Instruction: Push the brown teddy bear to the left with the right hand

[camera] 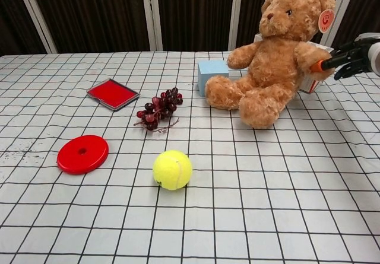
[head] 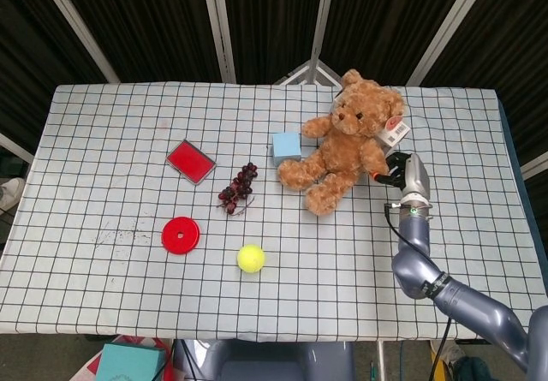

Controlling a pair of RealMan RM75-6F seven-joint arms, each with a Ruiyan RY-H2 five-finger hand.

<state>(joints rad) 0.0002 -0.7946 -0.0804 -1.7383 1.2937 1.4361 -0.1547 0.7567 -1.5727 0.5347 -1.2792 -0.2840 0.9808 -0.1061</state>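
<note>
Looking down from the head camera, we see the bear [head: 342,151] sitting on the checked table [head: 103,133], right of centre toward the far edge, leaning back with its legs pointing toward the near left. A round tag [head: 396,125] hangs by its ear. Our right robot hand [head: 399,171] is just beside the bear's left flank, its dark fingers [camera: 350,58] stretched out toward the bear's arm. In the chest view an orange fingertip meets the fur there. The fingers are apart and grip nothing. Our left robot hand shows in neither view.

A blue cube [head: 286,147] stands just left of the bear, close to its paw; we cannot tell whether they touch. Behind the bear a white box [camera: 309,82] is partly hidden. Further left lie dark grapes [head: 238,187], then a flat red tray [head: 190,160] near the middle of the table. A red disc [head: 180,235] with a hole sits nearer our edge, and a yellow ball [head: 250,258] rests to its right, well apart from the bear.
</note>
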